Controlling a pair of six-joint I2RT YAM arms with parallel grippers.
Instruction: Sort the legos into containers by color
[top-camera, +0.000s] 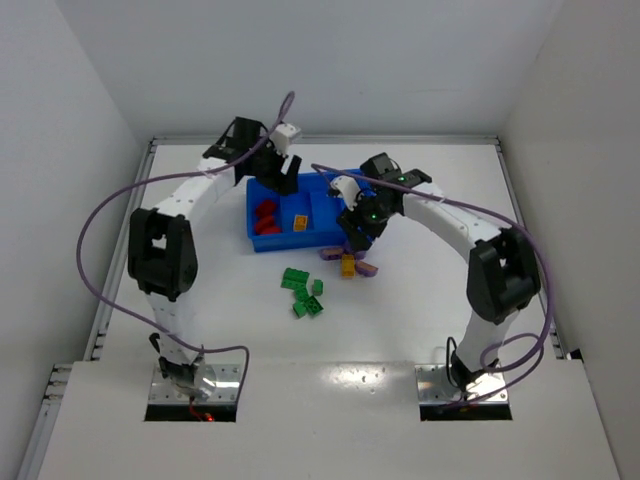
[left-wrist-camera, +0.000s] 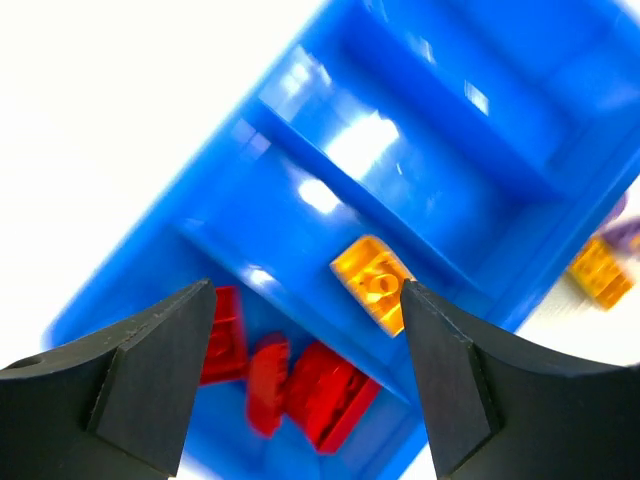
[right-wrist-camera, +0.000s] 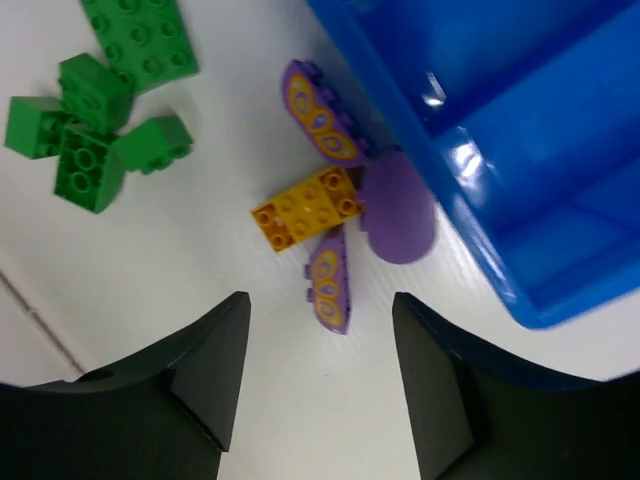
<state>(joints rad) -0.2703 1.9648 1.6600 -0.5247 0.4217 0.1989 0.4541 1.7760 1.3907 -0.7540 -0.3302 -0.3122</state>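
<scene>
At tray (top-camera: 322, 205) near edge, right gripper (right-wrist-camera: 320, 315) spread, empty, over loose yellow brick (right-wrist-camera: 305, 212): pick step. Next: descend, pinch brick. Over tray, left gripper (left-wrist-camera: 305, 325) spread, empty.

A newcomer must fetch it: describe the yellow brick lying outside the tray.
Find the blue tray. Just off its near edge, toward the right, lies a small cluster. The yellow brick sits among rounded purple pieces, the only yellow, square-cornered one there.
</scene>
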